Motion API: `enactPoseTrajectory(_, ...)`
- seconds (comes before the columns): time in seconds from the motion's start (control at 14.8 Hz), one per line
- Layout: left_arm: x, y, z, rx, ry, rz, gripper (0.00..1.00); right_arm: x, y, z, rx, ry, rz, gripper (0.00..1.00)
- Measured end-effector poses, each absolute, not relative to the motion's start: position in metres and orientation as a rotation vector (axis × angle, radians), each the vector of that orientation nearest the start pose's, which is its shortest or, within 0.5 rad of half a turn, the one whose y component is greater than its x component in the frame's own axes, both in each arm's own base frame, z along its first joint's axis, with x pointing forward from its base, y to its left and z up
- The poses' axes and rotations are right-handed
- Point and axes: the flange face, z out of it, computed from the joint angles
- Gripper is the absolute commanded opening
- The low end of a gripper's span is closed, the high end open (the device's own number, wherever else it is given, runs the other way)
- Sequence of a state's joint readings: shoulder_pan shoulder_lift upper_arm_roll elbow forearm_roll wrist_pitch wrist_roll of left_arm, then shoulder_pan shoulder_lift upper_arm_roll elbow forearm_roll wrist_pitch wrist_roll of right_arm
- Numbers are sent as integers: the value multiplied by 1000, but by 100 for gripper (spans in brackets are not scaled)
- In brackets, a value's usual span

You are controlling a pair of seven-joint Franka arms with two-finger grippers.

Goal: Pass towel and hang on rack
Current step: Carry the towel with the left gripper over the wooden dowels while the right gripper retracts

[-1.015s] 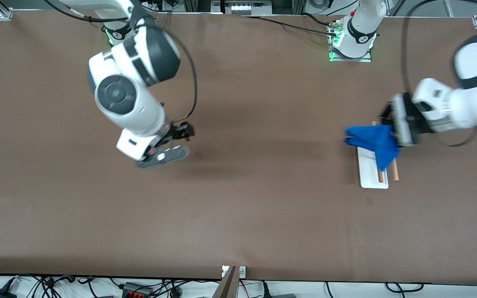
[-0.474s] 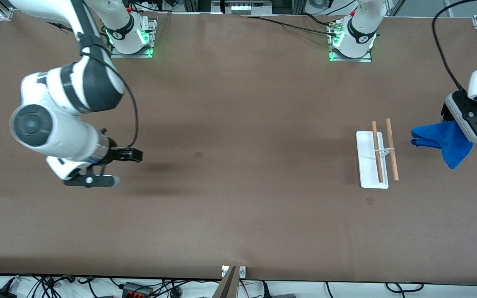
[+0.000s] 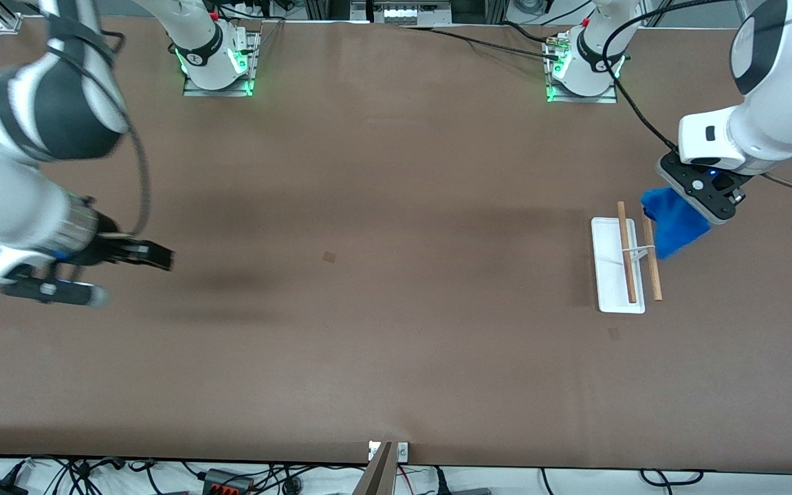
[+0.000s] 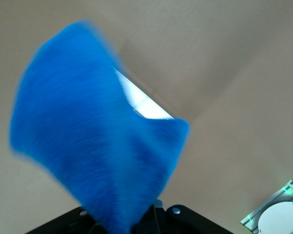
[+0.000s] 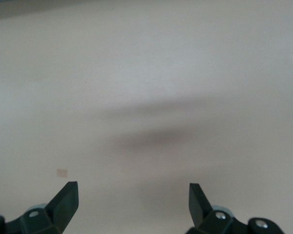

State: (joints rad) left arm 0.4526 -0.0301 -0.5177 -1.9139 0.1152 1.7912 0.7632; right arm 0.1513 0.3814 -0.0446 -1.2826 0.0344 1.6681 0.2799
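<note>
The blue towel (image 3: 671,227) hangs from my left gripper (image 3: 693,198), which is shut on its top. It dangles in the air just beside the rack (image 3: 617,289), toward the left arm's end of the table, and its lower corner overlaps the outer wooden rod (image 3: 652,261) in the front view. The left wrist view is about a third filled by the towel (image 4: 97,146), with the rack's white base (image 4: 145,105) showing past it and my left gripper (image 4: 136,226) pinching the cloth. My right gripper (image 3: 159,259) is open and holds nothing, over bare table at the right arm's end; its fingertips (image 5: 67,195) stand wide apart.
The rack has a flat white base and two parallel wooden rods, the inner one (image 3: 626,251) over the base. A small dark mark (image 3: 329,257) lies mid-table. The left arm's base (image 3: 585,65) and the right arm's base (image 3: 214,58) stand along the table's edge farthest from the front camera.
My left gripper swung the towel from over the rack out toward the table's end, then back close to the rack. My right arm pulled away toward its own end of the table.
</note>
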Motion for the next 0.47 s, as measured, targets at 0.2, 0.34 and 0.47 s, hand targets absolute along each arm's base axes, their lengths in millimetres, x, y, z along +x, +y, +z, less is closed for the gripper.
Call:
enactPoseTrajectory(0.2, 546, -6, 486, -2752, 1231, 153, 0, 649, 24, 568, -3105, 257, -50, 100)
enactPoseTrajectory(0.34, 547, -4, 474, -2729, 1233, 114, 0, 637, -11, 582, -3110, 183, -77, 100)
enactPoseTrajectory(0.47, 546, -4, 463, -2725, 1241, 99, 0, 630, -29, 589, -3115, 138, -85, 100)
